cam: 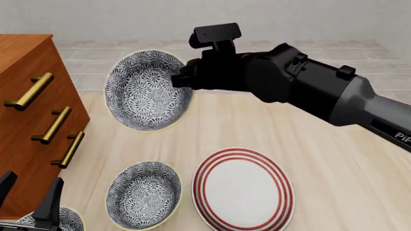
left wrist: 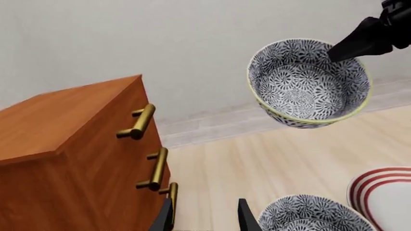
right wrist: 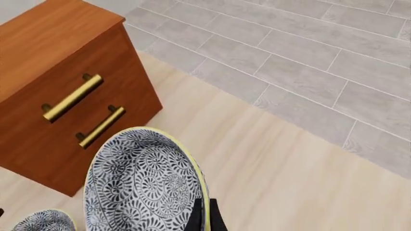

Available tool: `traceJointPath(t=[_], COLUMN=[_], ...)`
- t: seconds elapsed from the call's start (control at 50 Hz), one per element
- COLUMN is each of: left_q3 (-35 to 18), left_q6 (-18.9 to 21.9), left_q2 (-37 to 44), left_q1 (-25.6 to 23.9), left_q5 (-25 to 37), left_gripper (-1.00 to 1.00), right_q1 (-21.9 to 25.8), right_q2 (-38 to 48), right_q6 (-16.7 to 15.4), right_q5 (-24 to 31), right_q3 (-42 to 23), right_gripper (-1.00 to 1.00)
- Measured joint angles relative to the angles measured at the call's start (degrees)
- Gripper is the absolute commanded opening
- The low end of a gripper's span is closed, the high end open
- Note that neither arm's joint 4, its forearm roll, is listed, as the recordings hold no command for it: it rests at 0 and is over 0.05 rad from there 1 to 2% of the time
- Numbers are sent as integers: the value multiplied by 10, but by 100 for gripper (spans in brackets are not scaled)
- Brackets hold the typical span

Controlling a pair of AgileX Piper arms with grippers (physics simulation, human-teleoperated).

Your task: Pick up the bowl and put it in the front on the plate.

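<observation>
Three patterned bowls show in the front view, and the one that matters, the bowl [cam: 149, 90], is off the table, tipped steeply on its side in the air above the far left part of the table beside the wooden drawer cabinet [cam: 29, 120]. The right hand [cam: 181, 79] pinches its rim, fingers closed on the wall, as the right wrist view also shows [right wrist: 144, 185]. The plate [cam: 243, 195] lies bare near the table's near edge, well apart from the bowl. A second bowl [cam: 142, 193] sits just beside the plate toward the left edge, and a third bowl [cam: 55, 221] peeks out at the near left corner by the left hand [cam: 29, 197], which is idle with its fingers spread and holding nothing.

To carry well, I would bring the bowl toward the near edge at height, clearing the second bowl, level it so its base faces down, centre it inside the red rings, then lower gently before letting go, since a rim pinch lets a tilted bowl swing.
</observation>
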Motion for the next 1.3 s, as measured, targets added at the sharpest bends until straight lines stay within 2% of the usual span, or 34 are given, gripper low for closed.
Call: traceJointPath(t=[0.52,0.76,1.3], left_q3=[0,0,0], left_q6=[-10,-7,-4], left_q2=[0,0,0], left_q1=[3,3,1], left_q5=[4,5,5], left_gripper=[100,100,100], right_q1=[-25,-32,-30], right_q2=[-72,-98,-179], right_q6=[6,18,90], right_q5=[-25,-43,-97], right_q3=[98,140,268], right_gripper=[-100,-100,-100])
